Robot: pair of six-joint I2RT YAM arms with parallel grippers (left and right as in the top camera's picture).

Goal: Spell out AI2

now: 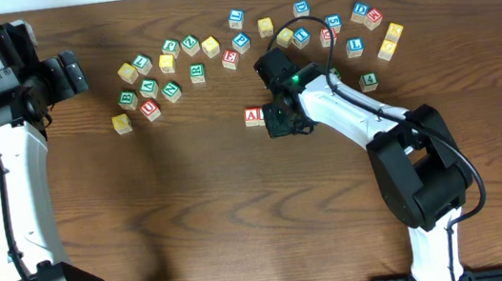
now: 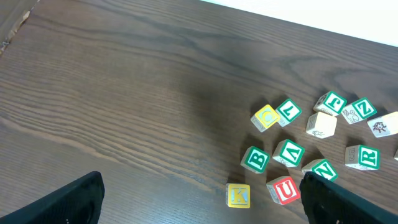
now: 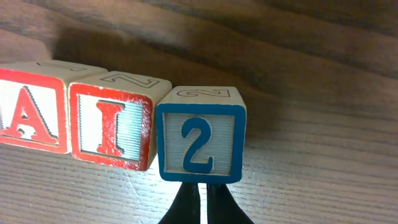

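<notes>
In the right wrist view three blocks stand side by side in a row on the table: a red A block (image 3: pixel 25 118), a red I block (image 3: pixel 109 127) and a blue 2 block (image 3: pixel 199 140). My right gripper (image 3: pixel 204 186) is shut and empty, with its tips just in front of the 2 block. In the overhead view only the A block (image 1: pixel 254 115) and part of the I block show, and my right gripper (image 1: pixel 283 117) hides the rest. My left gripper (image 1: pixel 70 74) is open and empty at the far left, and it is also open in its own view (image 2: pixel 200 186).
Several loose letter blocks lie in a group at back centre-left (image 1: pixel 153 81) and another along the back right (image 1: pixel 333 30). A yellow K block (image 2: pixel 238 195) and a red U block (image 2: pixel 284 190) lie beyond the left fingers. The table's wood surface (image 1: pixel 193 215) runs to the front.
</notes>
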